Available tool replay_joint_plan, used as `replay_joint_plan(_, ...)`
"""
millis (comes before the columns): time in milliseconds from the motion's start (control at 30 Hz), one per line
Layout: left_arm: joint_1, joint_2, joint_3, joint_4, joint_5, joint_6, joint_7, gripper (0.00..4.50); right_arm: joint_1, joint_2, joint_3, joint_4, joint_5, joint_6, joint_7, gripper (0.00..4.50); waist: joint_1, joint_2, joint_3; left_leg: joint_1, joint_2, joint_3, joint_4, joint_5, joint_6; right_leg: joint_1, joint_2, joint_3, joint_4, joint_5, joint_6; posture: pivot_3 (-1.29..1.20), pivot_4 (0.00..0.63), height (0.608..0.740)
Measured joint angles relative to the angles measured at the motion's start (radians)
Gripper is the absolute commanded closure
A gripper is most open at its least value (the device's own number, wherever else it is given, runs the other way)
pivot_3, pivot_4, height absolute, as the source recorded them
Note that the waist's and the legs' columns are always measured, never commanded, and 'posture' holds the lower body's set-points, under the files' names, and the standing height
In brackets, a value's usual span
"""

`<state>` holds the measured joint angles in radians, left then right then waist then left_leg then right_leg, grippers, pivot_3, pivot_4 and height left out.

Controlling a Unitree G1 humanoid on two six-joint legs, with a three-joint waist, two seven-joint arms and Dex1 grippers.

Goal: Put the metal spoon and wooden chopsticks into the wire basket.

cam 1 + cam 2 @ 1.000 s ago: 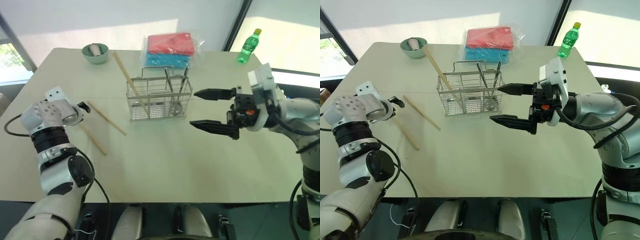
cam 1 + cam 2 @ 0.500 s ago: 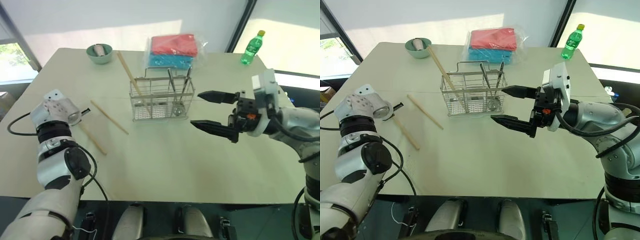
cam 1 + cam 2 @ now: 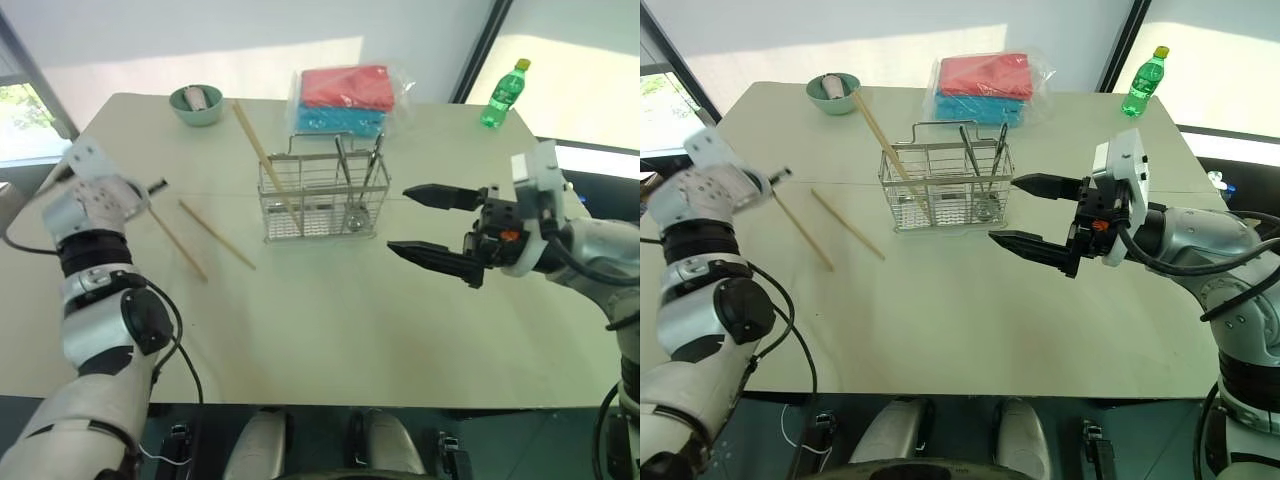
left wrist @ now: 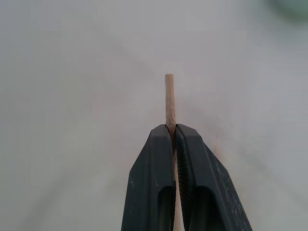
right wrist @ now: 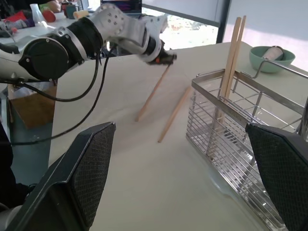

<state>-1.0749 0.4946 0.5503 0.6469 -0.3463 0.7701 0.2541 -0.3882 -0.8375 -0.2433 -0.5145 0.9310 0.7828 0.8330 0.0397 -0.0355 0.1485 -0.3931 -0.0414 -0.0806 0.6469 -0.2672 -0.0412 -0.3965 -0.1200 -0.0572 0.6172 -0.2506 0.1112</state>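
- The left gripper (image 3: pixel 778 178) is clamped on one end of a wooden chopstick (image 3: pixel 805 235); from the grip the stick slants down and toward the robot, its far tip low by the table (image 3: pixel 940 300)
- In the left wrist view a short stub of that chopstick (image 4: pixel 169 98) pokes out past the closed fingers (image 4: pixel 154 163), in line with them
- A second chopstick (image 3: pixel 847 224) lies flat on the table just beside the held one, its long axis running diagonally between the left arm and the wire basket (image 3: pixel 945 190)
- Two more chopsticks (image 3: pixel 880 135) stand in the basket's left end, leaning back and left toward the green bowl (image 3: pixel 832 88)
- Metal spoon (image 3: pixel 983 165) handles stand nearly upright in the right end of the basket
- The right gripper (image 3: pixel 1025 213) hangs just right of the basket, fingers wide apart, holding nothing, pointing level toward it
- Behind the basket lie bagged red and blue cloths (image 3: pixel 980 85); a green bottle (image 3: pixel 1141 82) stands at the far right corner
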Motion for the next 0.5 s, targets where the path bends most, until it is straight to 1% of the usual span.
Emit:
replay_joint_plan(100,-0.066,0.034,-0.050,-0.120,-0.021,-0.153,-0.195,4.45,0.008,0.000,-0.008,-0.001,0.015,0.011,-0.016,0.00,0.002,0.000,0.000,-0.001,0.000,0.000,0.000,0.000,0.000,0.001,0.000,0.000,-0.003,0.001,0.000,0.00,0.150,0.667)
replay_joint_plan(200,-0.184,0.023,-0.055,-0.230,-0.113,-0.218,-0.337,4.45,0.030,0.000,-0.011,-0.012,0.026,0.018,-0.037,0.00,0.004,0.000,0.000,-0.002,-0.001,0.000,0.001,0.000,0.001,0.002,-0.002,-0.001,-0.005,0.001,0.002,0.00,0.150,0.667)
replay_joint_plan(267,-0.263,0.005,-0.059,-0.291,-0.171,-0.228,-0.386,4.45,0.044,0.001,-0.012,-0.027,0.033,0.019,-0.048,0.00,0.000,0.002,0.000,0.000,-0.002,0.001,0.001,-0.001,0.006,0.004,-0.003,-0.001,-0.005,0.002,0.002,0.00,0.150,0.667)
replay_joint_plan(333,-0.296,-0.024,-0.066,-0.341,-0.221,-0.217,-0.419,4.45,0.056,0.001,-0.016,-0.036,0.037,0.019,-0.062,0.00,-0.001,0.006,-0.001,0.003,-0.002,0.001,0.000,-0.004,0.012,0.005,-0.003,0.000,-0.005,0.001,0.002,0.00,0.150,0.667)
replay_joint_plan(433,-0.296,-0.082,-0.081,-0.382,-0.294,-0.155,-0.446,4.45,0.075,0.005,-0.021,-0.045,0.038,0.018,-0.086,0.00,-0.001,0.006,0.000,0.003,0.000,0.001,0.001,-0.003,0.012,0.005,0.000,-0.001,-0.004,0.001,0.002,0.00,0.150,0.667)
replay_joint_plan(500,-0.269,-0.109,-0.117,-0.416,-0.318,-0.124,-0.466,4.45,0.086,0.008,-0.025,-0.055,0.042,0.017,-0.099,0.00,-0.003,0.005,0.000,0.003,0.001,0.000,0.001,-0.003,0.012,0.005,0.001,-0.001,-0.003,0.001,0.002,0.00,0.150,0.667)
